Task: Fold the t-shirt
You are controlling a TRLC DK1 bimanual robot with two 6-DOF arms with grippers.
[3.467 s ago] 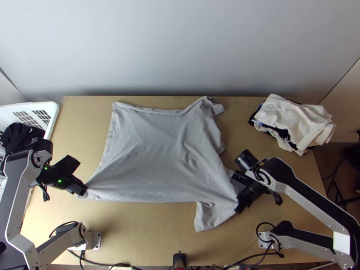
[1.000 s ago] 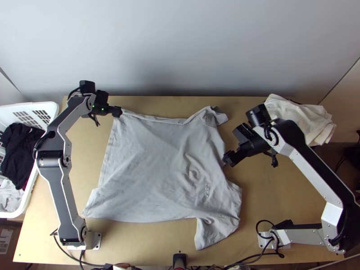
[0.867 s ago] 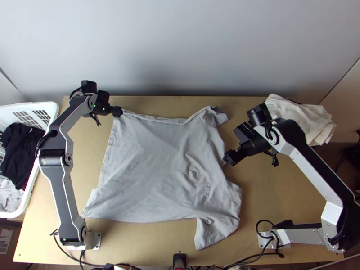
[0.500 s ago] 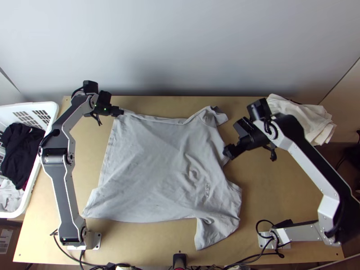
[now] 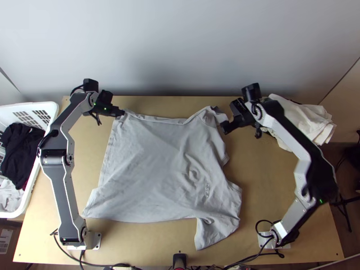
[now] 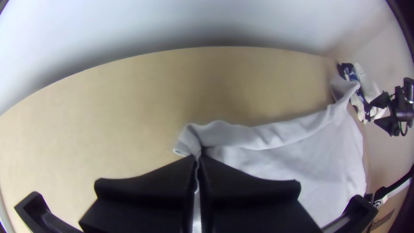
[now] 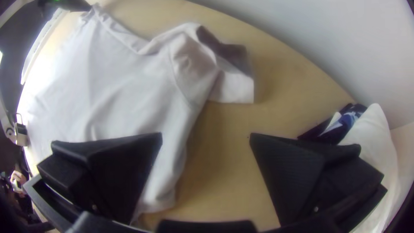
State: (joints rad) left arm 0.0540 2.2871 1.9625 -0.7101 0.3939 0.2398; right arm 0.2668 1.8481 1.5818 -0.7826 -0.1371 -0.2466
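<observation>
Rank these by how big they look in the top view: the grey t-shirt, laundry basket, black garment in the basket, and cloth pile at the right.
1. Grey t-shirt
2. Laundry basket, partly cut off
Black garment and cloth pile: too alike to rank

- Robotics lab or workshop (which of them, I cannot tell).
- Top view: metal arm mounts (image 5: 96, 240) at seven and five o'clock on a wooden table (image 5: 157, 243), cables (image 5: 108, 265) at six.
- Laundry basket (image 5: 54, 112) at nine, clothes pile (image 5: 310, 121) at three, plain wall (image 5: 180, 45) at twelve.
</observation>
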